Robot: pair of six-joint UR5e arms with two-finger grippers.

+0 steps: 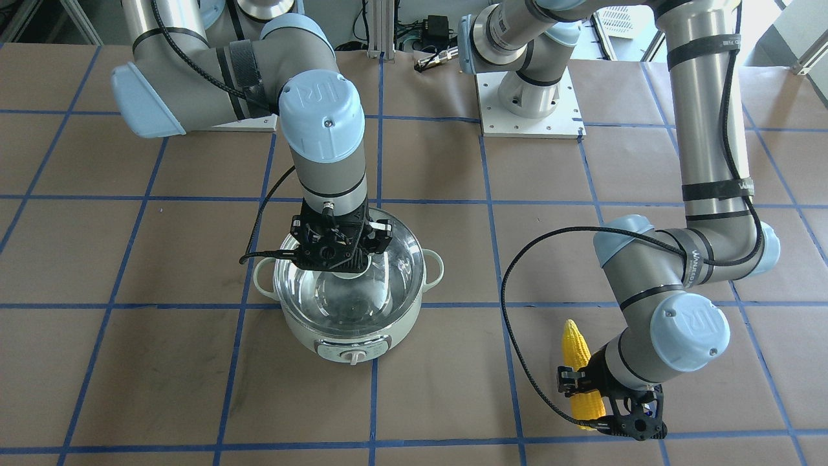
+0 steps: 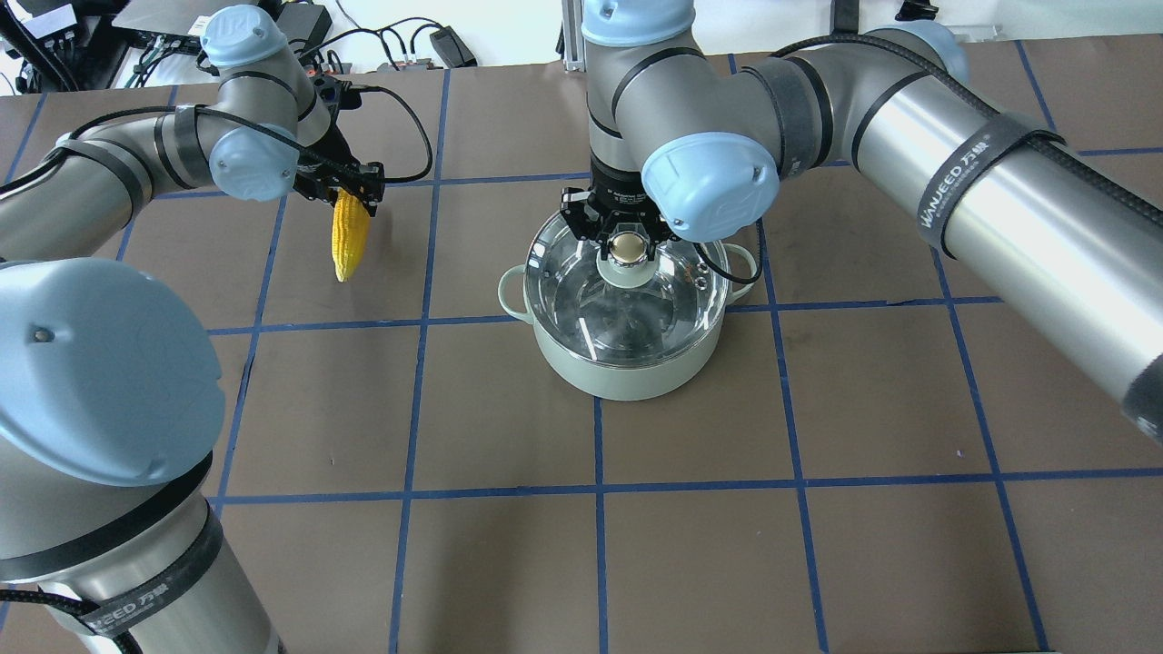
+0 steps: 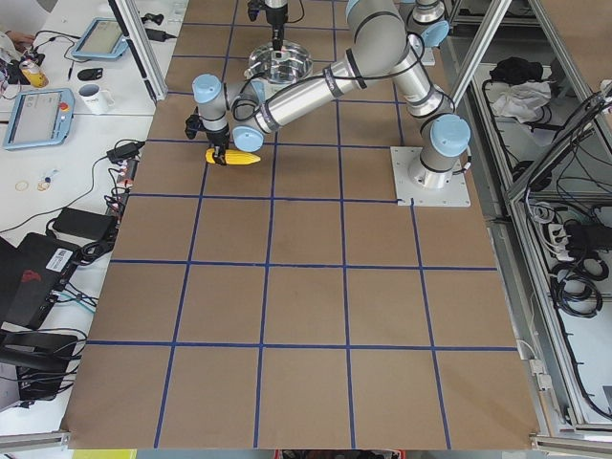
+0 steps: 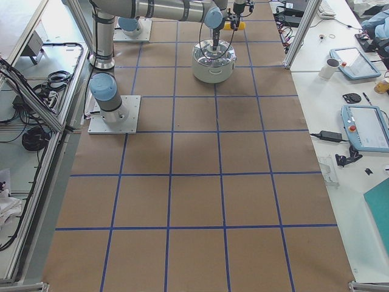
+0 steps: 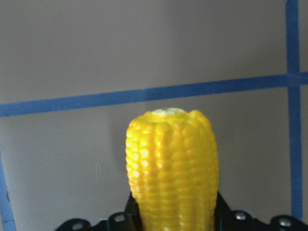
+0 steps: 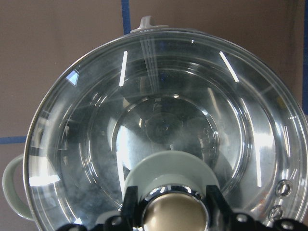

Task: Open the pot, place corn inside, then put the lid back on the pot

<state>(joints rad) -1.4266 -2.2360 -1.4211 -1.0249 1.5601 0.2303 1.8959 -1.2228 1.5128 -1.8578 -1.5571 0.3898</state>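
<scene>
- The pot [image 2: 627,374] is a round pale mint-green vessel with a polished steel interior and two loop side handles. It stands upright on the table [image 2: 491,563], with its control panel on the side away from the robot.
- The lid [image 2: 572,289] is a clear glass dome with a metal rim. It is seated on the pot, centred, and carries a rounded gold-beige knob [image 6: 175,215] on a pale green base.
- The right gripper [image 2: 626,243] points straight down over the lid. Its black fingers [image 6: 130,208] are closing on either side of the knob, not yet gripping it.
- The corn [image 1: 576,353] is a bright yellow, knobbly, tapered cob.
- The left gripper [image 1: 582,386] clamps the corn near its thick end, well apart from the pot on the robot's left.
- The corn's long axis is roughly level, with the narrow tip toward the robot's base.
- Contact between the corn and the table cannot be determined.
</scene>
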